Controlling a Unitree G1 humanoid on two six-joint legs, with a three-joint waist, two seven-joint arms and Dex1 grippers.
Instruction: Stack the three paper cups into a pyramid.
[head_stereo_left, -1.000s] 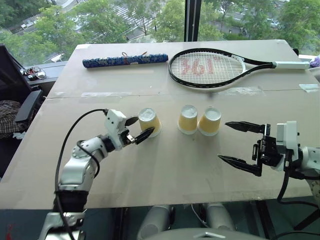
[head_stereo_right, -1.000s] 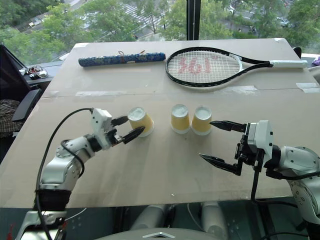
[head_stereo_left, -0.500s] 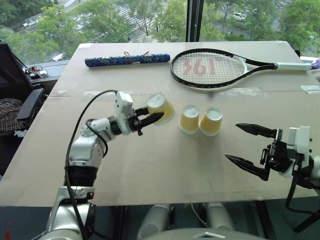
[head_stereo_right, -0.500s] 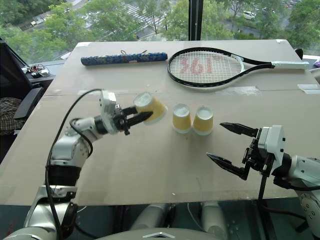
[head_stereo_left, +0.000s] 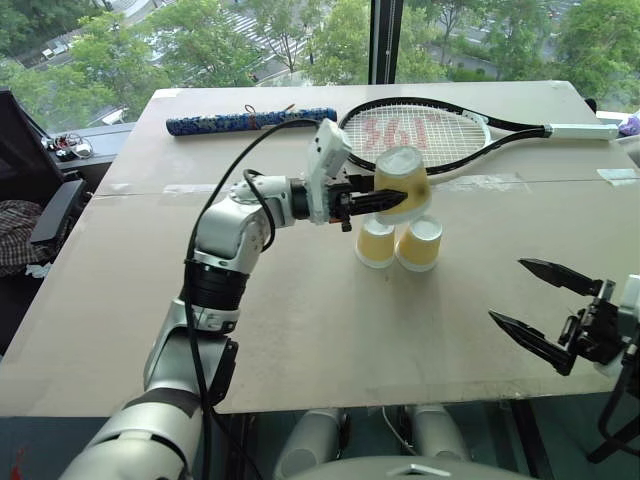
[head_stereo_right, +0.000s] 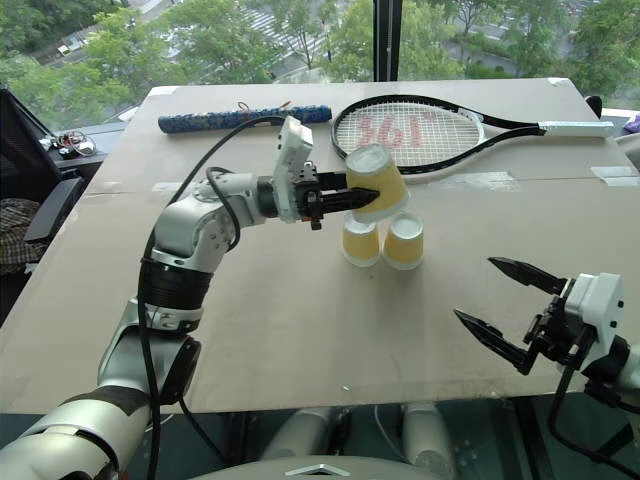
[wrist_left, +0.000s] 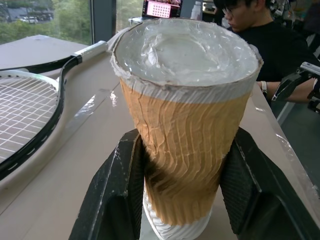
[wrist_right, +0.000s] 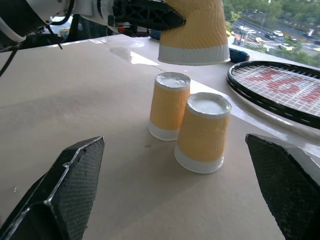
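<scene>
Two yellow paper cups stand upside down and side by side on the table's middle. The third paper cup hangs in the air just above them, base up and slightly tilted. My left gripper is shut on its side; in the left wrist view both black fingers press the cup. Over the near right part of the table, my right gripper stands open and holds nothing. The right wrist view shows the pair with a gap under the held cup.
A tennis racket lies on the far side of the table, right behind the cups. A blue rolled item lies at the far left. A person sits beyond the table's far right end. The table's near edge runs below my right gripper.
My left gripper closed on the left cup, lifted it off the table and carried it right, over the other two. My right gripper drew back to the right, still open.
</scene>
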